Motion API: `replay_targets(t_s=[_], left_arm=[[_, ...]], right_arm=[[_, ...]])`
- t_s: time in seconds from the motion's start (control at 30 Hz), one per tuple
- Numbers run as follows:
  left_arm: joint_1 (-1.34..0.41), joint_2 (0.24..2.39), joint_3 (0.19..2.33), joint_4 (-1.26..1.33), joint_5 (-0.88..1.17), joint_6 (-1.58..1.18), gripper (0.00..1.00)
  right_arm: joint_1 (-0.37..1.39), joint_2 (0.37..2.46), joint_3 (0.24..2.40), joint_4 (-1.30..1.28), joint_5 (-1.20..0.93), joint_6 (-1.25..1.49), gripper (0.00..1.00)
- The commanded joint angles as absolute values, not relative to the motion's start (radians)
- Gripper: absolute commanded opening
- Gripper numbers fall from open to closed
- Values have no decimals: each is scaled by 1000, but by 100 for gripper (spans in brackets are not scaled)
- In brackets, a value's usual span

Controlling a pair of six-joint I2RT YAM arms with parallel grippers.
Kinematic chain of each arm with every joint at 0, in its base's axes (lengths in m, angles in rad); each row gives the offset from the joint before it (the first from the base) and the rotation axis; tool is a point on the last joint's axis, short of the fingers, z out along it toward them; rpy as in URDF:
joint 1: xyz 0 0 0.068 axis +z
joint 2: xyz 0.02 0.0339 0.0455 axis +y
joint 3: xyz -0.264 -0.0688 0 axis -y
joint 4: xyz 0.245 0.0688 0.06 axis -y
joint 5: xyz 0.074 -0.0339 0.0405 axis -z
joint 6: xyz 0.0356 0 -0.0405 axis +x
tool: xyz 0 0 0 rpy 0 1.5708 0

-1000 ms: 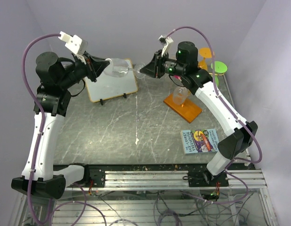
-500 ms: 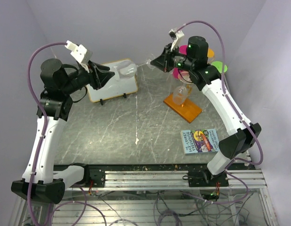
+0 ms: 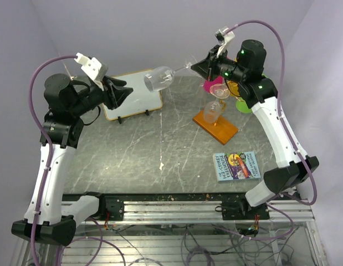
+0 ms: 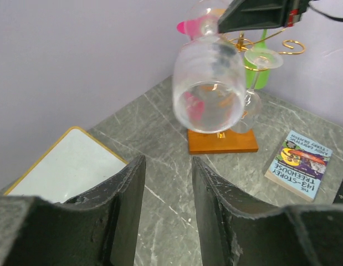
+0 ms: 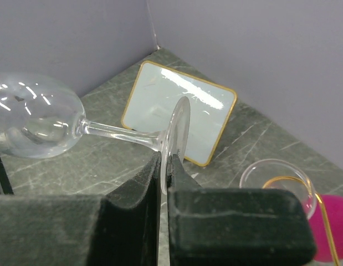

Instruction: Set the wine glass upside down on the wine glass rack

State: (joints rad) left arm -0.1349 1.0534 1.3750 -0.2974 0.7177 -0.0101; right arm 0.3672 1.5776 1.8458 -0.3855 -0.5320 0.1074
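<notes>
1. Nearest the camera, a metal rail [image 3: 177,208] ran along the table's [image 3: 149,160] front edge and carried both arm bases.
2. A paperback book [image 3: 236,165] lay flat on the grey marbled top, on the right-hand side, near the front.
3. Further in on the right stood the wine glass rack [image 3: 226,131], with its orange base flat on the table and gold wire curls above it. A second glass [image 3: 211,110] hung from it bowl-down.
4. Across from it on the left stood a white board [image 3: 132,102] with a gold rim, propped on a small stand.
5. The left gripper [image 3: 126,92] was raised above the board. Its jaws stood apart with nothing between them and pointed toward the glass bowl. In the wrist view the bowl floated ahead of the fingers [image 4: 127,205], clear of both.
6. The wine glass [image 3: 158,80] was in the air over the far part of the table, lying roughly level between the two grippers. Its mouth faced the left arm and its stem ran back to the right. It was not on the rack and stood up and to the left of it.
7. The right gripper [image 3: 198,67] was clamped on the glass's foot. The wrist view showed the disc pinched edge-on between both pads.
8. A pink glass also hung from the rack, bowl-down.
</notes>
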Motion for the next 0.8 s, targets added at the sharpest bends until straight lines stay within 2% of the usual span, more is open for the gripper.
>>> replay_targets(t_s=[0.0,0.23,0.5,0.63,0.77], left_arm=[[-139,1022,1396,-338,634,24,51],[-137,986,1392,-400,546,48,59],[-117,994,1422,-513,316,45,91],[-114,1027,1461,-589,258,60,96],[-114,1017,1440,-592,261,91,96]], right_arm=[[355,1503,1895,-413,-551,-27,0],[307,1431,1922,-486,-569,-171,0],[281,1401,1922,-528,-652,-231,0],[281,1405,1928,-562,-710,-269,0],[281,1410,1946,-626,-767,-347,0]])
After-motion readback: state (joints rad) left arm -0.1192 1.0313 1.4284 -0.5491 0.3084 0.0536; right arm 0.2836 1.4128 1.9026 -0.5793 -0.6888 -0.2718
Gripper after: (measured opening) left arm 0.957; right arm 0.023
